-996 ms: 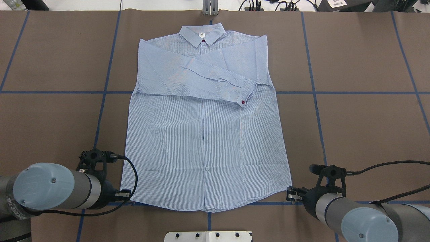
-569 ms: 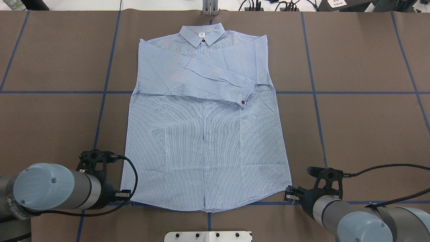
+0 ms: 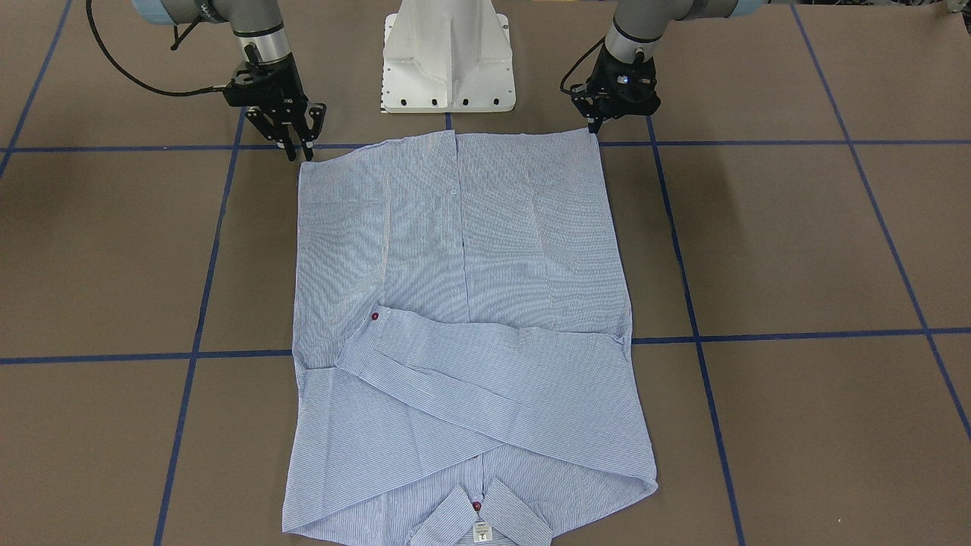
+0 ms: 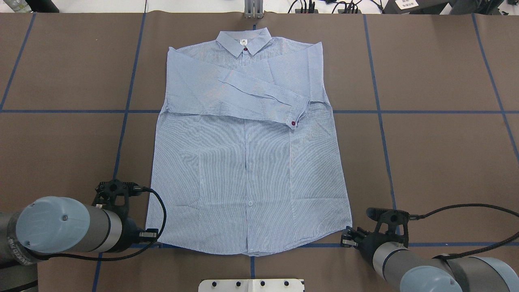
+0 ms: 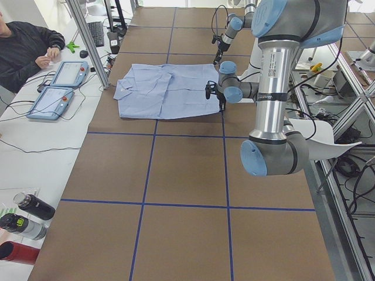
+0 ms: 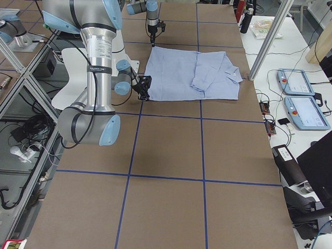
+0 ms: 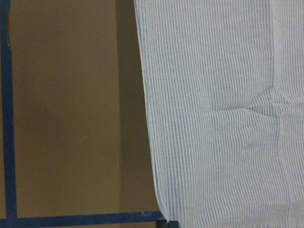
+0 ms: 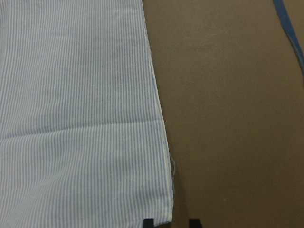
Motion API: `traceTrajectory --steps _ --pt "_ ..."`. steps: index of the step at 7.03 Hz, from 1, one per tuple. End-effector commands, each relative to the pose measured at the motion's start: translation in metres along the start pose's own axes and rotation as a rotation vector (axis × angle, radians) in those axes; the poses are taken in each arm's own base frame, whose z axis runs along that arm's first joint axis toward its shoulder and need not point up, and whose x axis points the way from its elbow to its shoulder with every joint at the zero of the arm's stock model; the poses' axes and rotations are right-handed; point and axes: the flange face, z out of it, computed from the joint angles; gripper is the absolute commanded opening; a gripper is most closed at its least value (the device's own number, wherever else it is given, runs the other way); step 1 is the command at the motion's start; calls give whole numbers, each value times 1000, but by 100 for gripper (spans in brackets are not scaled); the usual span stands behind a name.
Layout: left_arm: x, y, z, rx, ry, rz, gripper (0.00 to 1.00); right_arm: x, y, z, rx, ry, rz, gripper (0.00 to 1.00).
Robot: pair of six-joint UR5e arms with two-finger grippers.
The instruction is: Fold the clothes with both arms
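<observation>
The striped button-up shirt [image 4: 247, 174] lies flat on the table [image 4: 446, 154], its collar [image 4: 243, 40] at the end far from both tools, one sleeve [image 4: 243, 95] folded across the chest; the left tool [image 3: 598, 130] sits at its near hem corner, tips drawn narrow onto the fabric edge; the right tool [image 3: 299, 149] stands slightly open, one tip either side of the other hem corner, low over the table.

I saw bright, even light from overhead across the desk [image 4: 446, 162], with soft, short shadows beneath the left arm [image 3: 633, 34] and right arm [image 3: 258, 34]. My wrist views were dimmer and a little soft; in the left one a dark band of shadow ran beside the shirt [image 7: 213, 118] edge.
</observation>
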Motion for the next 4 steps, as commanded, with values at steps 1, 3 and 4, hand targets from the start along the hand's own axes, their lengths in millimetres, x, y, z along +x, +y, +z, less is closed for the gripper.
traceTrajectory --steps 1,3,4 --pt "0 0 0 0 1 0 0 0 2 1 12 1 -7 33" --pt "1 1 0 -1 1 1 0 -2 4 2 15 -2 -9 33" --pt "0 0 0 0 1 0 0 1 4 6 29 7 -12 33"
